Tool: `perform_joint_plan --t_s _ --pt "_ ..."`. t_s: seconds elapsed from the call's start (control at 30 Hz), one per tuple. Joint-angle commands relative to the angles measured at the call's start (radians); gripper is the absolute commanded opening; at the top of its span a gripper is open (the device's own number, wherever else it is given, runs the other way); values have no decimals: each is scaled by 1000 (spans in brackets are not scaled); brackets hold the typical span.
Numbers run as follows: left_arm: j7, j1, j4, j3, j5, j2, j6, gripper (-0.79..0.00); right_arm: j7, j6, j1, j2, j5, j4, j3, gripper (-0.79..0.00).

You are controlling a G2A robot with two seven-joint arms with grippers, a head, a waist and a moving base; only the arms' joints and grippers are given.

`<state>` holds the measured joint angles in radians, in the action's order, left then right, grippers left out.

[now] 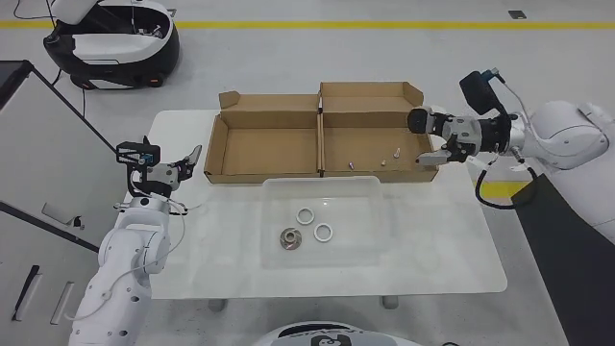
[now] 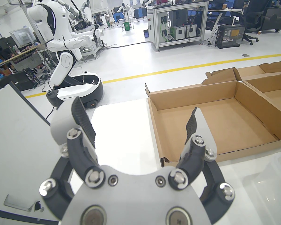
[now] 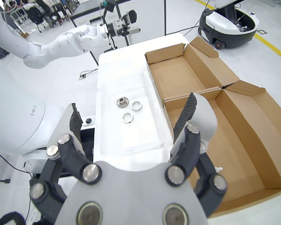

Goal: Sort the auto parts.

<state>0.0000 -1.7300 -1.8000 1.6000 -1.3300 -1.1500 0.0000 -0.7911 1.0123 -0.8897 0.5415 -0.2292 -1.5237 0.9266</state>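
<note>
Plainly empty, the left pincer (image 1: 184,163) (image 2: 135,105) hangs wide open over the left end of the table (image 1: 432,240), just beside the left cardboard box (image 1: 259,149). The right pincer (image 1: 420,141) (image 3: 132,100), likewise spread wide and holding nothing, hovers at the outer edge of the right cardboard box (image 1: 370,139), where three small fasteners (image 1: 383,162) lie. Nearer the robot, a clear tray (image 1: 274,192) holds a flanged bushing (image 1: 291,239) and two metal rings (image 1: 305,216).
</note>
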Motion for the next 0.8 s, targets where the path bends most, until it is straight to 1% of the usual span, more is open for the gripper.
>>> perform_joint_plan --t_s 0.0,0.3,0.77 --pt "0 0 0 0 0 0 0 0 -17 0 -31 -13 -54 -15 39 0" --pt "0 0 0 0 0 0 0 0 -17 0 -160 -73 -113 -96 156 0" --pt "0 0 0 0 0 0 0 0 -17 0 -165 -74 -114 -100 159 0"
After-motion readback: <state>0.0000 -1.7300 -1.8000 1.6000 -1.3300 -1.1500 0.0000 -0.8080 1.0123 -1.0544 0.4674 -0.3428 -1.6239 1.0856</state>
